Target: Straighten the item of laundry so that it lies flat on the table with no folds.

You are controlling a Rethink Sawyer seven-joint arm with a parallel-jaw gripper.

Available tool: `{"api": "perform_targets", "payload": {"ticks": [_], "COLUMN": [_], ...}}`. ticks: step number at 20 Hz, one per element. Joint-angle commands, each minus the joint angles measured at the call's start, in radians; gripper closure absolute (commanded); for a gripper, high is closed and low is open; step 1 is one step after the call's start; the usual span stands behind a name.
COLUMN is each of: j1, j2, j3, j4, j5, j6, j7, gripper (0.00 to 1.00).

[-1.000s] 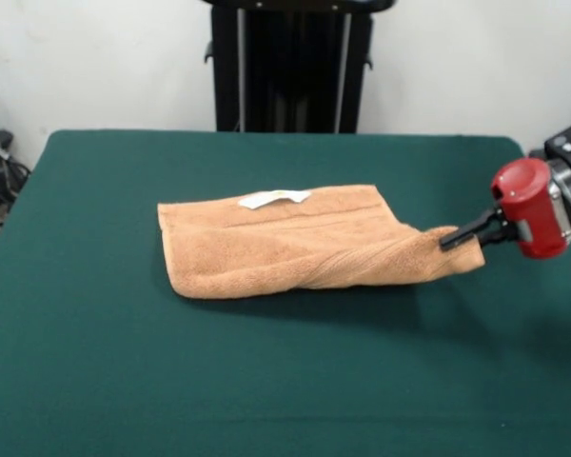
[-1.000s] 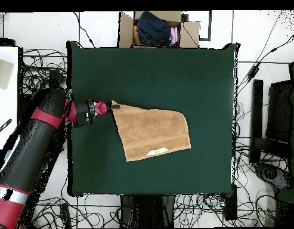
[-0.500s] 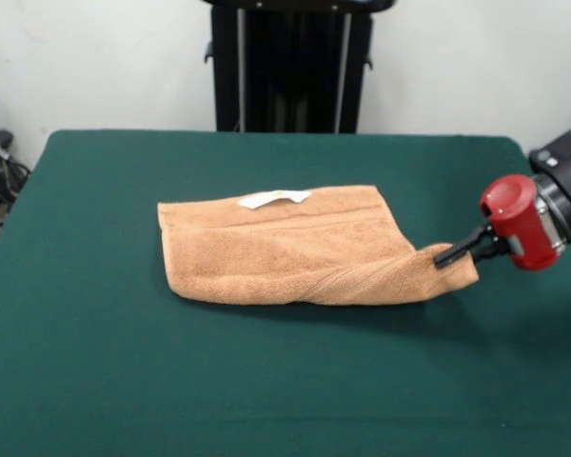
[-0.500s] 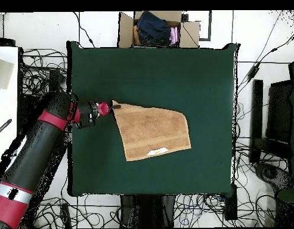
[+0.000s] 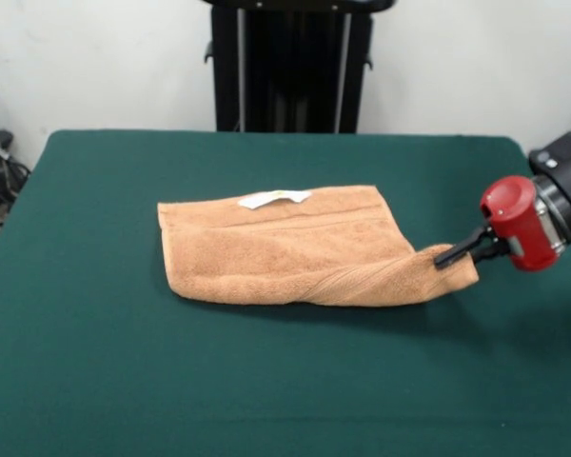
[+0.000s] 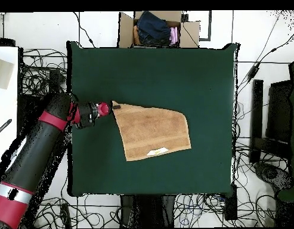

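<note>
gripper (image 5: 449,255): fingers clamped on towel (image 5: 285,248) corner | towel: doubled over on table (image 5: 266,381) | likely reason: lowering the corner to unfold

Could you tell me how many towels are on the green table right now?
1. The towel lies near the middle of the table, its corner at the gripper. Nothing seems hidden beneath it.

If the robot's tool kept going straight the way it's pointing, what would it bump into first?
The towel. The tool points sideways at the towel's corner and already looks to be touching or pinching it, so it would push straight into the cloth. Whether it is actually gripping is hard to tell.
</note>
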Motion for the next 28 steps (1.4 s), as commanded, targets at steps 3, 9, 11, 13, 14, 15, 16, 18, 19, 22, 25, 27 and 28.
{"api": "perform_targets", "payload": {"ticks": [3,9,11,13,14,15,16,18,19,22,25,27,28], "j1": [0.006,0.012,0.014,0.012,0.013,0.015,0.018,0.018,0.018,0.016,0.019,0.021,0.023], "j2": [0.043,0.043,0.044,0.039,0.040,0.042,0.042,0.041,0.040,0.041,0.049,0.058,0.061], "j3": [0.106,0.107,0.104,0.113,0.117,0.115,0.117,0.124,0.127,0.133,0.132,0.133,0.135], "j4": [0.044,0.057,0.060,0.066,0.071,0.075,0.081,0.091,0.093,0.099,0.097,0.097,0.101], "j5": [-0.020,-0.019,-0.018,-0.021,-0.019,-0.019,-0.016,-0.012,-0.011,-0.007,0.001,0.007,0.010], "j6": [-0.050,-0.058,-0.058,-0.077,-0.086,-0.094,-0.100,-0.113,-0.116,-0.126,-0.127,-0.138,-0.148], "j7": [0.240,0.248,0.254,0.244,0.247,0.255,0.264,0.267,0.263,0.263,0.275,0.289,0.296], "gripper": [1.00,1.00,1.00,1.00,1.00,1.00,1.00,1.00,1.00,1.00,1.00,1.00,1.00]}}
